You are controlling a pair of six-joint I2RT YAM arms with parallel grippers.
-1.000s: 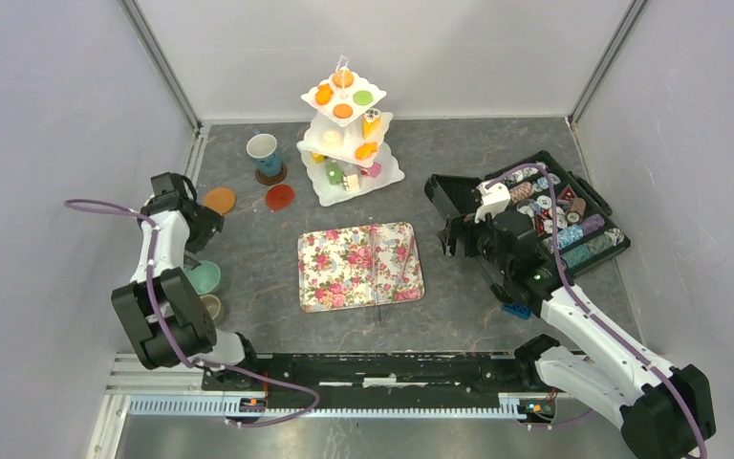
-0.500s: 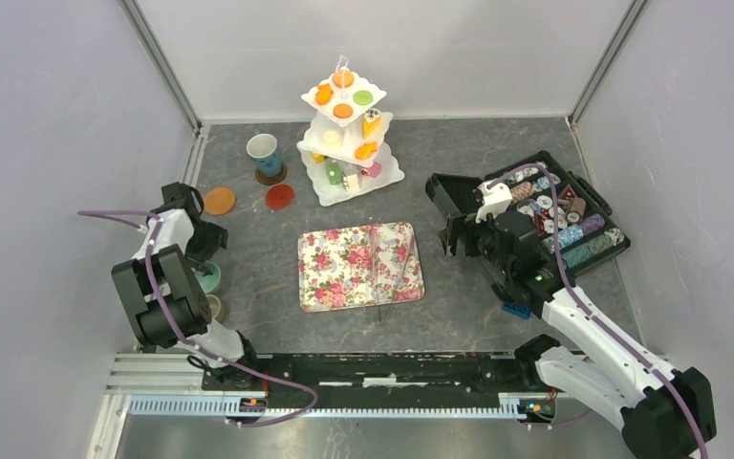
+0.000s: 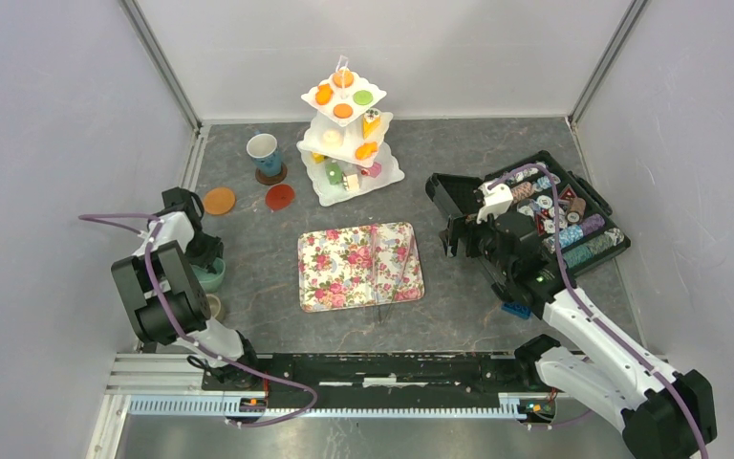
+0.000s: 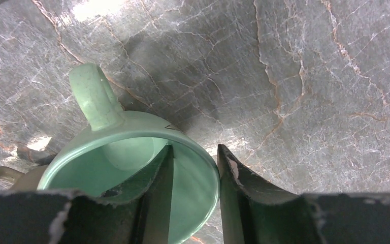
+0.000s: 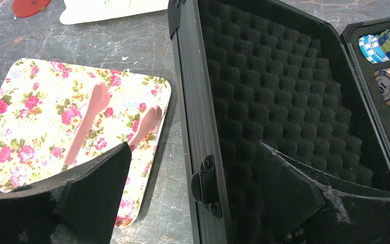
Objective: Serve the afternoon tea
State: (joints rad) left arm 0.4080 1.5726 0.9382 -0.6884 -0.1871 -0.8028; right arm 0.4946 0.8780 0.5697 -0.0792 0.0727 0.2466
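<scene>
Left tool: your left tool (image 4: 195, 150) is closing, with its fingers astride the wall of the green cup (image 4: 132, 157). One finger is inside the bowl and the other is outside, close against the rim.
Green cup: it stands upright on the tabletop (image 4: 310, 76) directly under your left tool, with its handle pointing away from the fingers.
Tan cup: you find the tan cup (image 3: 213, 306) just beside the green cup, behind the left tool.
Right tool: your right tool (image 5: 194, 145) is released and holds nothing, with its fingers wide apart.
Below the right tool: one finger hangs over the tabletop beside the floral tray (image 5: 45, 112), the other over the foam lid of the open black case (image 5: 264, 76).
Tray: two pink utensils (image 5: 89, 117) lie on it.
Cakes: the small cakes (image 3: 343, 111) sit on the white tiered stand (image 3: 328, 198), well ahead of both tools.
Teal cup: you see the teal cup (image 3: 265, 151) on a brown saucer (image 3: 270, 177), ahead of the left tool, with an orange saucer (image 3: 218, 201) and a red saucer (image 3: 279, 197) between them.
</scene>
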